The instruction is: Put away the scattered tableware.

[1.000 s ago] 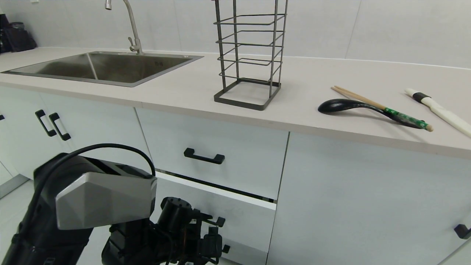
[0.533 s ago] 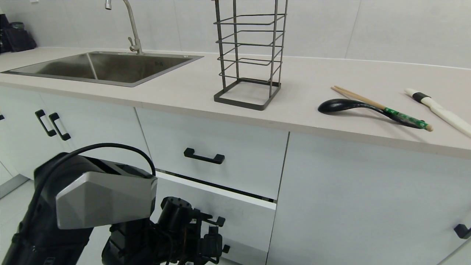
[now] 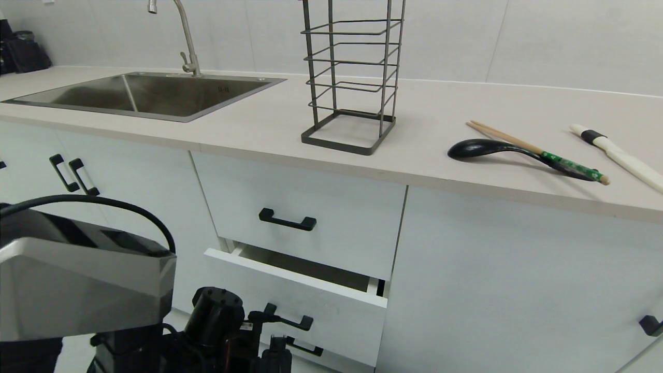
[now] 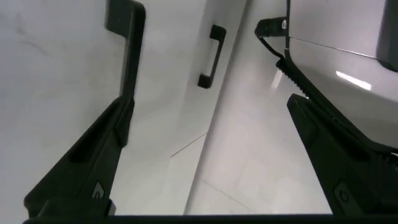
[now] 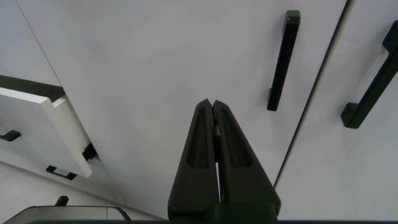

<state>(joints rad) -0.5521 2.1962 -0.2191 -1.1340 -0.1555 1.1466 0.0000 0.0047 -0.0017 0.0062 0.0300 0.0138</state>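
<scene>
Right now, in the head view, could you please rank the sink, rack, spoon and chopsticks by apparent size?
1. sink
2. rack, its top cut off
3. spoon and chopsticks: crossed, nearly equal in length, too alike to rank

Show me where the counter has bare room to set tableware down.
Bare counter lies between the sink and the wire rack, and between rack and black spoon. The right end is crowded: spoon, chopsticks, white utensil.
</scene>
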